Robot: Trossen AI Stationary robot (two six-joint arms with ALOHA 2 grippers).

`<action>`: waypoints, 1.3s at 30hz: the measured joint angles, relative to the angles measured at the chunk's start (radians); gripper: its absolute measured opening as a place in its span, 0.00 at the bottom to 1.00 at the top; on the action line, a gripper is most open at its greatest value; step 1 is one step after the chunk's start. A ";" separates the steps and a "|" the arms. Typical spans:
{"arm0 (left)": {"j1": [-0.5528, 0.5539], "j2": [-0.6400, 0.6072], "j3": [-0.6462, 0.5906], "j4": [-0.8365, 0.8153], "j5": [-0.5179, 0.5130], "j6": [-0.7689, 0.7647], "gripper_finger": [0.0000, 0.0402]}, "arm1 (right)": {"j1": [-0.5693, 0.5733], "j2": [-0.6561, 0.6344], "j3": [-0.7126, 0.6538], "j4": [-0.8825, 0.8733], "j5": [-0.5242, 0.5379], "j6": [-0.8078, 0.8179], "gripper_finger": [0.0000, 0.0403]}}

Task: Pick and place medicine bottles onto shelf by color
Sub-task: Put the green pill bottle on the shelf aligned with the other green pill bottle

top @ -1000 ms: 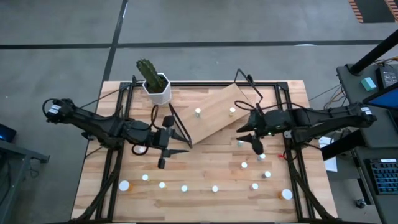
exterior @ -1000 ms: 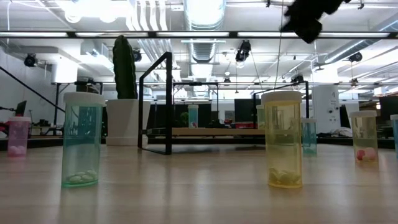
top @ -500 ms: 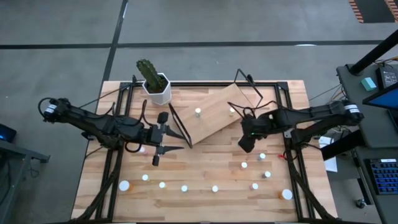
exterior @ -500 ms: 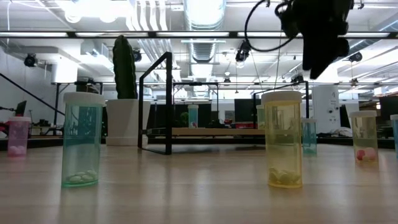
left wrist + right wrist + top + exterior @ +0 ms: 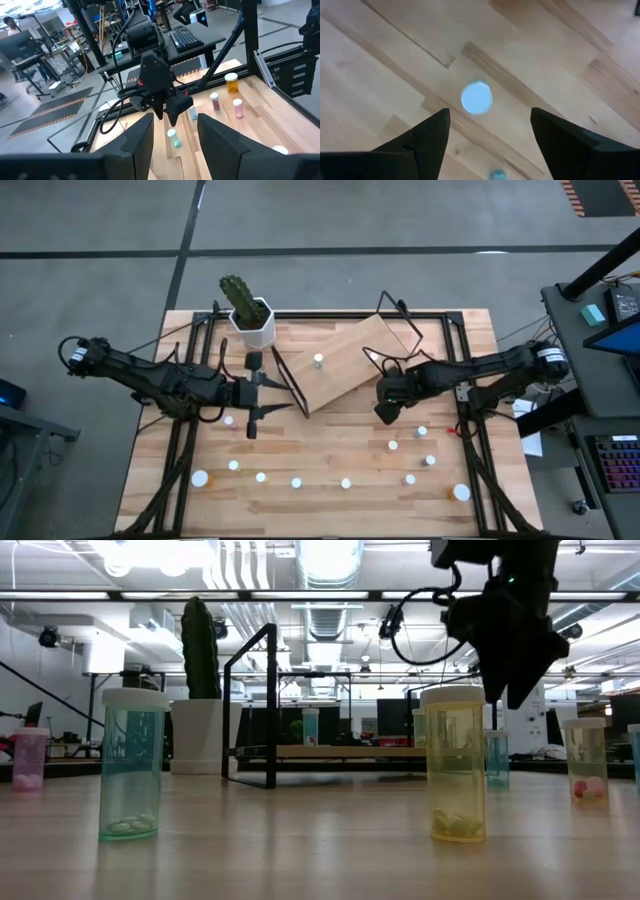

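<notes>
I see two bottles (image 5: 318, 360) standing on the shelf (image 5: 345, 365); roughly a dozen more wait on the counter (image 5: 330, 442). My right hand (image 5: 383, 412) hangs part open and empty right above a pale-capped bottle (image 5: 476, 98). My left hand (image 5: 252, 392), part open and empty, waits beside the shelf.

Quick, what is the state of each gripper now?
Left gripper: open, holding nothing.
Right gripper: open, empty, above a small white-capped bottle.
</notes>
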 joint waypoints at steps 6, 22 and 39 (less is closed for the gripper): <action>0.000 -0.017 -0.084 0.045 -0.004 -0.002 0.34 | -0.004 0.086 0.000 0.026 -0.001 -0.003 0.64; 0.000 -0.148 -0.186 0.140 -0.005 -0.005 0.34 | -0.004 0.165 0.000 0.060 -0.014 -0.040 0.45; 0.000 -0.184 -0.220 0.165 -0.006 -0.004 0.34 | -0.010 0.167 0.054 0.067 -0.054 -0.084 0.28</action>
